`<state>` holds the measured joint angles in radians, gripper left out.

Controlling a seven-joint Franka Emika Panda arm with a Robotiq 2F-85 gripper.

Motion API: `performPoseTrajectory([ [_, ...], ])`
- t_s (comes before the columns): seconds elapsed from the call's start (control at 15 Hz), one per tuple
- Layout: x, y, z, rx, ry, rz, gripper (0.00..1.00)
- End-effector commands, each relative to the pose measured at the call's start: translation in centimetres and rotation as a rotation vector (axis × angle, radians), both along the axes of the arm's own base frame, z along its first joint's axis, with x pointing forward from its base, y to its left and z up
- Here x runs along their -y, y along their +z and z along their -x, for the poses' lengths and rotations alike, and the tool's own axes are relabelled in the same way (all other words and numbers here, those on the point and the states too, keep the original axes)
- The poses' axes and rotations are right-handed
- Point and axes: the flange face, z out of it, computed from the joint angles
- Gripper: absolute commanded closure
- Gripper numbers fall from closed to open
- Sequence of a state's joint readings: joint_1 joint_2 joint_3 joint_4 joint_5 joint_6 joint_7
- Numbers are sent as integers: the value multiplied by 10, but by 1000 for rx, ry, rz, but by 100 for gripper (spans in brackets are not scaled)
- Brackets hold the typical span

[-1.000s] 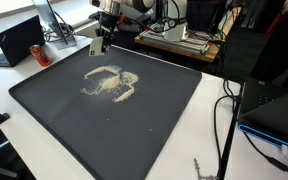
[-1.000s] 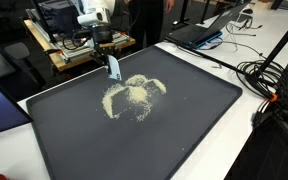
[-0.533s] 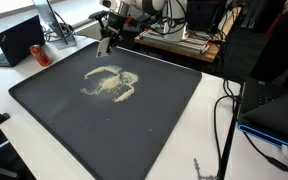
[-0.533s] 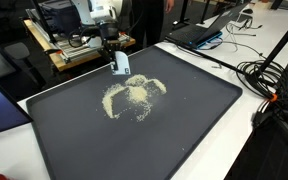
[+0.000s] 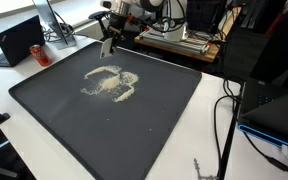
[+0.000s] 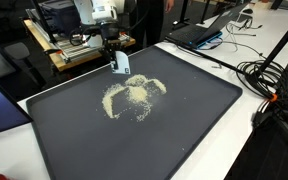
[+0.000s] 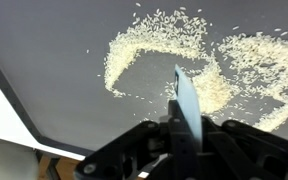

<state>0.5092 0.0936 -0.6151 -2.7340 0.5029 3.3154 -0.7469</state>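
My gripper point(image 7: 187, 132) is shut on a thin pale-blue flat scraper point(image 7: 187, 100), which sticks out edge-on from between the black fingers. In both exterior views the gripper point(image 5: 108, 40) point(image 6: 113, 50) hangs over the far edge of a large black tray point(image 5: 164, 110) point(image 6: 194, 110), with the scraper point(image 6: 121, 65) angled down above the tray surface. A loose patch of pale rice grains point(image 5: 111, 83) point(image 6: 132, 95) point(image 7: 184, 50) lies spread in curved streaks on the tray, just in front of the scraper's tip.
A laptop point(image 5: 22, 40) sits on the white table beside the tray. Behind the tray stands a wooden bench with equipment point(image 5: 179, 40) point(image 6: 69, 45). Cables point(image 6: 269, 85) and another laptop point(image 6: 199, 32) lie beside the tray. A dark box point(image 5: 274, 110) stands nearby.
Over the last second the gripper with the scraper shifted a little along the tray's far edge, toward the rice. In the last half second it was still moving a little.
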Motion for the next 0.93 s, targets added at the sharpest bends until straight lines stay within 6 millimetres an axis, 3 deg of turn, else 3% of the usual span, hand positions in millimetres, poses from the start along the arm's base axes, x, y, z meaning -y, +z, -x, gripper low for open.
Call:
performPoseTrajectory([
  [0.0,27,12,0,-33,-6,-62,99],
  [0.53,69,37,-26,-156,-21,-119,99],
  [0.87,70,88,-46,-225,-37,-125,99],
])
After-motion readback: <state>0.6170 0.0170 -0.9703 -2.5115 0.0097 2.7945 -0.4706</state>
